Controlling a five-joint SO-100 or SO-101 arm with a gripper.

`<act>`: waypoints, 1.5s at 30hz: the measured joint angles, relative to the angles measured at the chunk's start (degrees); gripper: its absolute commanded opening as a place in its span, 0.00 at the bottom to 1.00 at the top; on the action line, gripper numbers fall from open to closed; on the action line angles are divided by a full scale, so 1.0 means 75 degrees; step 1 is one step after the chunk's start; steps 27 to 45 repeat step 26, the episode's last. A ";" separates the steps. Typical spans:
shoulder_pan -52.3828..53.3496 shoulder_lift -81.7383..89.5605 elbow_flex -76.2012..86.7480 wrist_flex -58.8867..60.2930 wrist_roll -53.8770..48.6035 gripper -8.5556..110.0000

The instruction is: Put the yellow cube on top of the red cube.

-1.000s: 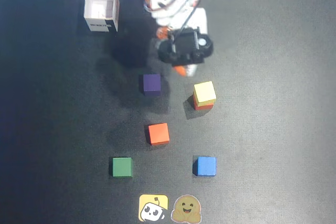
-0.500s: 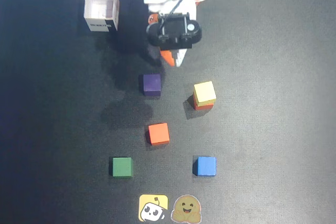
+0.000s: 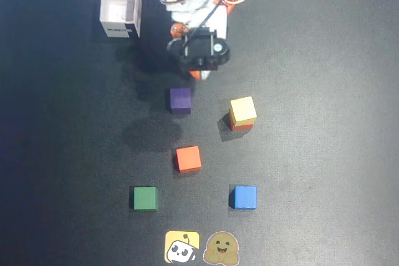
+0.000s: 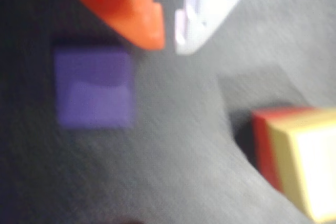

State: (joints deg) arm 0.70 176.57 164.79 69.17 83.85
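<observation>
Overhead view, left to right: wide bare strip of dark mat along the left edge, nothing on it. White open-topped box upper left, upright, inside looks empty. Green cube low, well clear of its neighbours. Purple cube mid-field, just below the gripper; open mat on all sides of it. Yellow face sticker flat at the bottom edge, brown smiling sticker touching beside it. Orange cube centre, alone. Arm body at top centre, wires showing, gripper tip pointing down the mat, holding nothing. Wrist view: orange finger and white finger nearly together at the tips, only a narrow slit between, nothing in it; closed or very nearly so. Yellow cube right of centre, sitting squarely on the red cube, only a thin red rim showing beneath; well apart from the gripper. Same stack at the lower right of the wrist view, blurred. Blue cube low, free-standing. Right third of the mat bare to the edge.
</observation>
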 measured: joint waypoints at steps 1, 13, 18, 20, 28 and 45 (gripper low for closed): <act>-0.0023 0.0000 0.0000 0.0082 -0.0035 0.07; -0.0023 0.0000 0.0000 0.0375 -0.0621 0.07; -0.0023 0.0000 0.0000 0.0375 -0.0621 0.07; -0.0023 0.0000 0.0000 0.0375 -0.0621 0.07; -0.0023 0.0000 0.0000 0.0387 -0.0621 0.07; -0.0023 0.0000 0.0000 0.0387 -0.0621 0.07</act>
